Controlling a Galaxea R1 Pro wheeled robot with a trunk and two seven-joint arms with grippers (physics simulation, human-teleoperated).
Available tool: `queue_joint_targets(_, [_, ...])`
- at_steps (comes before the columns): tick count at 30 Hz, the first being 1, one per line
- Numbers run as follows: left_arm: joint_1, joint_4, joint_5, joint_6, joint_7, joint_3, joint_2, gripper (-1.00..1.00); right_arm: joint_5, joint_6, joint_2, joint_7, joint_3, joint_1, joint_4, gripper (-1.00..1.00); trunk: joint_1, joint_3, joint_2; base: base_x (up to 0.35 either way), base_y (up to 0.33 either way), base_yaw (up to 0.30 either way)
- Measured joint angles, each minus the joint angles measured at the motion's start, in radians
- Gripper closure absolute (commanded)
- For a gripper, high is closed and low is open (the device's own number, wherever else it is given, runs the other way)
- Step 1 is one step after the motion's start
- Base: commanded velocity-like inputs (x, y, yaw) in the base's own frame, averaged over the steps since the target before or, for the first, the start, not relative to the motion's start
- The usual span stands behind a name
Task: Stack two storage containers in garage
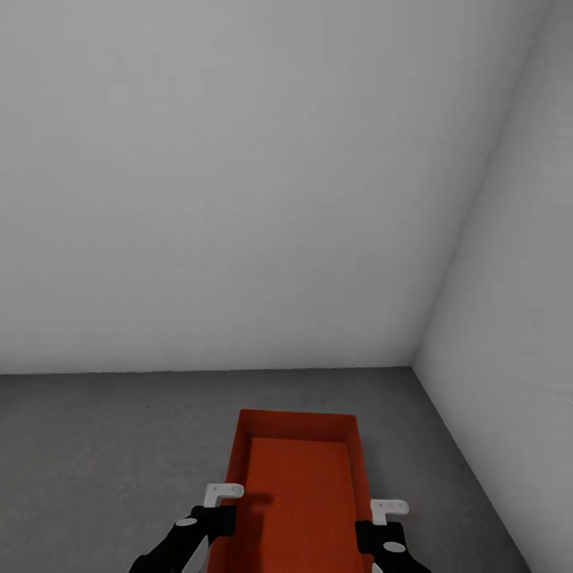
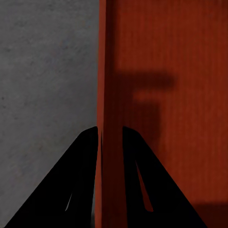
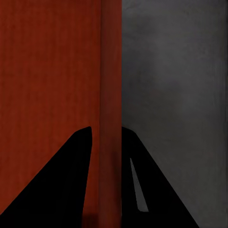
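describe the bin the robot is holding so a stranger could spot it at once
Find the corner where two plain white-grey walls meet the dark grey floor. Before it sits the storage container, its side walls between the left gripper and right gripper. It is orange-red among grey.

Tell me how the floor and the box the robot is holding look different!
The storage container is bright orange-red, while the floor is dark grey. The container's inside looks finely ribbed; the floor looks rough and speckled. The container has low walls standing up around it; the floor lies flat and runs to the white walls. The left gripper and the right gripper each pinch a container wall, and neither touches the floor.
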Motion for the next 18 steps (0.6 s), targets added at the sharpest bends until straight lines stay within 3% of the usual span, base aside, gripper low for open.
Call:
queue_joint_targets(9, [0.000, 0.000, 0.000, 0.000, -0.001, 0.000, 0.000, 1.00, 0.000, 0.000, 0.000, 0.000, 0.000, 0.000, 0.000, 1.00, 0.000, 0.000, 0.000, 0.003, 0.000, -0.026])
queue_joint_targets(18, [0.000, -0.001, 0.000, 0.000, 0.001, 0.000, 0.000, 1.00, 0.000, 0.000, -0.001, 0.000, 0.000, 0.000, -0.002, 1.00, 0.000, 0.000, 0.000, 0.000, 0.000, -0.200])
